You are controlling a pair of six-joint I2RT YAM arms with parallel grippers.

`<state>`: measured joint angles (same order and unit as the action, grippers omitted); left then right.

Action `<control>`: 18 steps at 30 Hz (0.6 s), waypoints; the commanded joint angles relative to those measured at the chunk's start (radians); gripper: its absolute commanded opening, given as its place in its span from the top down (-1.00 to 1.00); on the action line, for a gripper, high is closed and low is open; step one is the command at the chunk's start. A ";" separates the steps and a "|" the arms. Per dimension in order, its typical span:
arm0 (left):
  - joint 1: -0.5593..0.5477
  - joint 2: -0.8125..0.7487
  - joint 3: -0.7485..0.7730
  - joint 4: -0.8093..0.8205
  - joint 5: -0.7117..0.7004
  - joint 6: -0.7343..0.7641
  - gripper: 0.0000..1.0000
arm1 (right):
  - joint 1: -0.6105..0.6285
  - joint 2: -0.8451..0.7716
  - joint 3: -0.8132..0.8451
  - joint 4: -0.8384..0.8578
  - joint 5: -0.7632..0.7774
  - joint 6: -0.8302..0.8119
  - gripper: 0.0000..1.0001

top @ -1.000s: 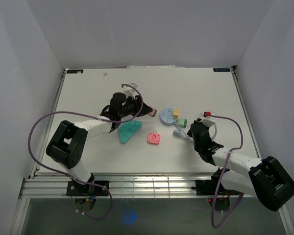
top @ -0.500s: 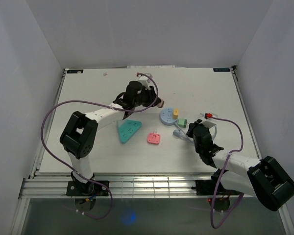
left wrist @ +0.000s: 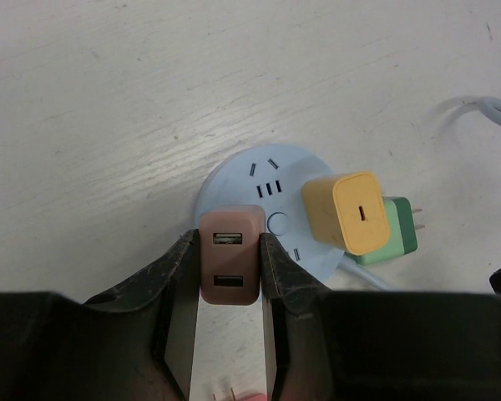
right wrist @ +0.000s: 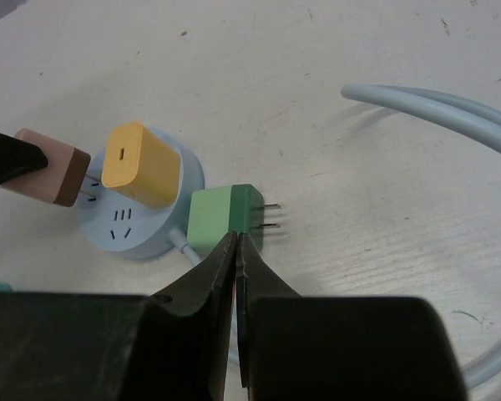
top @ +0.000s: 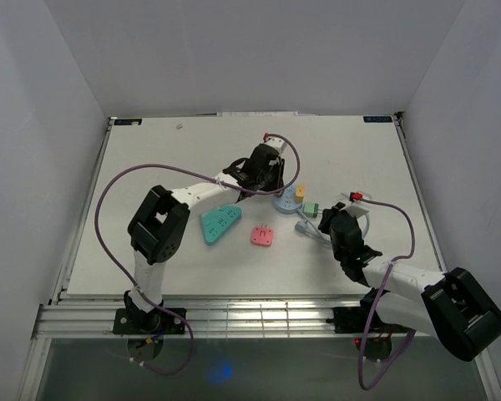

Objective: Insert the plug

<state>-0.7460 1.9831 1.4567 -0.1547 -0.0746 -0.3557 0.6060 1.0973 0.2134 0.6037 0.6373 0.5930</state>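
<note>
My left gripper (left wrist: 225,244) is shut on a brown two-port USB plug (left wrist: 230,276). It holds the plug over the near-left edge of the round light-blue socket (left wrist: 263,171). In the right wrist view the brown plug (right wrist: 48,166) is tilted, with its prongs at the socket's (right wrist: 132,234) rim. A yellow plug (left wrist: 356,212) stands in the socket. A green plug (right wrist: 224,217) lies on its side beside the socket, prongs pointing right. My right gripper (right wrist: 236,241) is shut and empty, just in front of the green plug. In the top view the left gripper (top: 270,179) is at the socket (top: 285,201).
A teal triangular socket board (top: 219,224) and a pink square socket (top: 262,236) lie left of the round socket. A pale blue cable (right wrist: 434,104) loops on the table to the right, near my right gripper (top: 327,222).
My left arm has swung right, from above the teal board to the round socket, with the brown plug in its grip. My right arm has barely moved.
</note>
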 commanded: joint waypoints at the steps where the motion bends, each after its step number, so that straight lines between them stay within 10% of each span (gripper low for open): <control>1: 0.000 0.000 0.077 -0.112 -0.106 -0.014 1.00 | -0.005 -0.019 0.004 0.044 0.004 -0.009 0.84; 18: -0.009 -0.010 0.057 -0.103 -0.139 -0.052 1.00 | -0.006 -0.040 -0.006 0.042 0.004 -0.013 0.85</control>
<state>-0.7502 2.0052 1.5208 -0.2623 -0.1993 -0.3973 0.6033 1.0737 0.2134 0.6041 0.6247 0.5907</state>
